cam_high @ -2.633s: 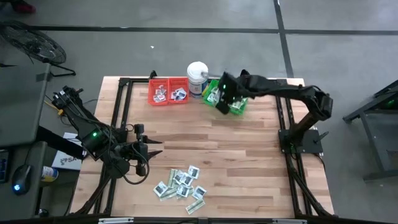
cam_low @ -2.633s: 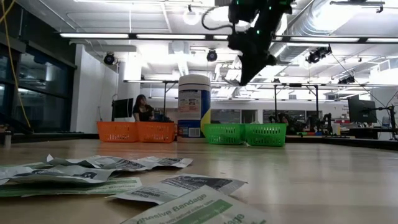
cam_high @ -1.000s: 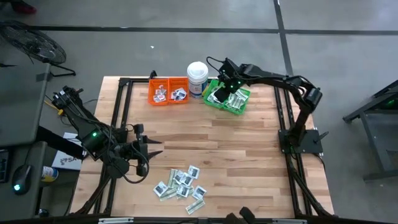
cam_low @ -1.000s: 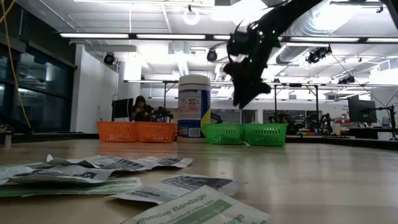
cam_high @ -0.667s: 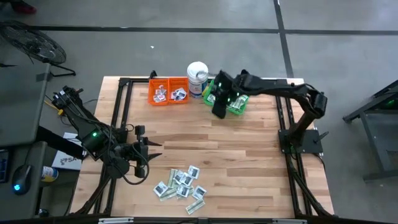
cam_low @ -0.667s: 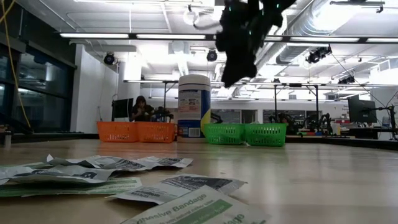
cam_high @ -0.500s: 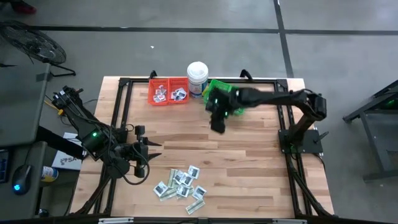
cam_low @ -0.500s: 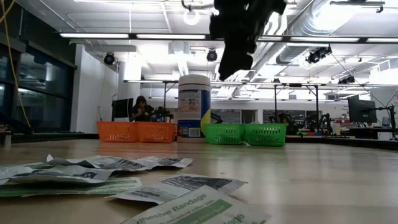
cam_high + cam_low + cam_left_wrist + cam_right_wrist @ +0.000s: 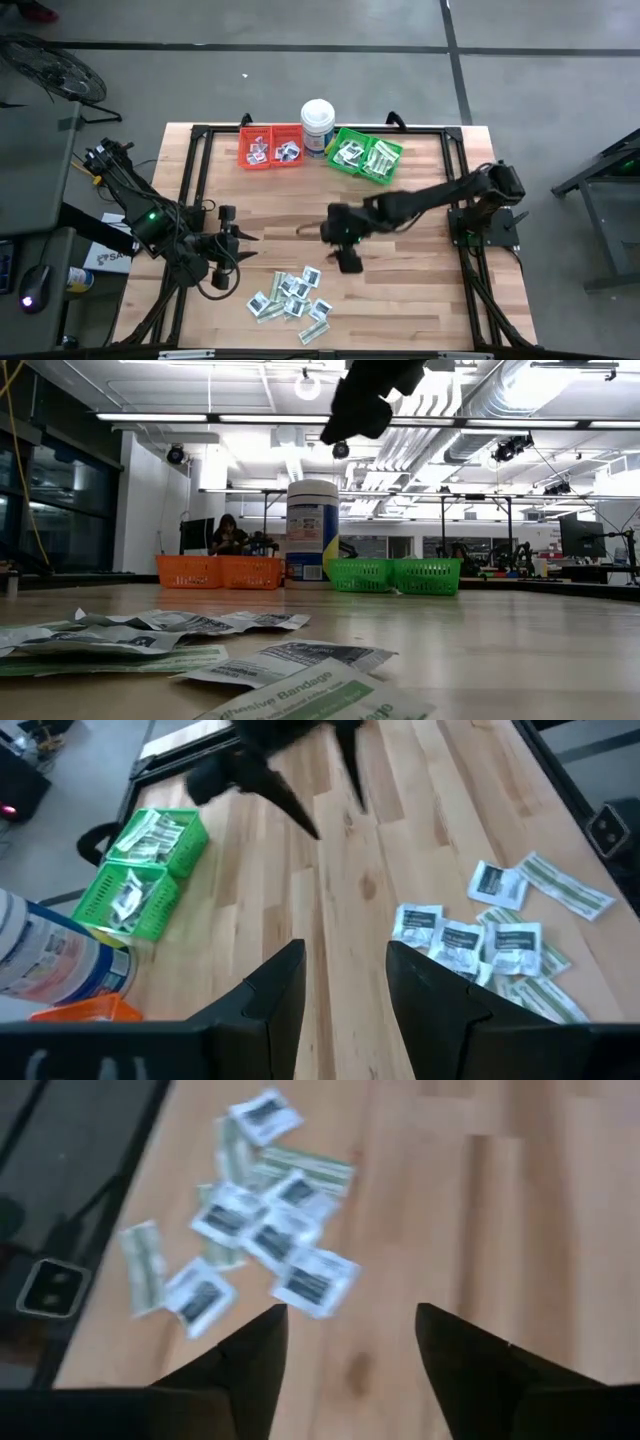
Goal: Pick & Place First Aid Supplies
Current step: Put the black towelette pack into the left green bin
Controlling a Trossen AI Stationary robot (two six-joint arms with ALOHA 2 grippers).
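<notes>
The table (image 9: pixel 400 300) carries a white tub (image 9: pixel 318 122) at its far edge, between a red bin (image 9: pixel 270 148) and a green bin (image 9: pixel 365 158). Well nearer than the tub lies the packet pile (image 9: pixel 292 298); one packet reads "Adhesive Bandage" (image 9: pixel 320 695). The right gripper (image 9: pixel 346 262), over the green bin a second ago, now hangs mid-table just beyond the pile, fingers (image 9: pixel 250 1370) apart and empty. The left gripper (image 9: pixel 243 237) waits left of the pile, fingers (image 9: pixel 275 995) parted, unmoved.
</notes>
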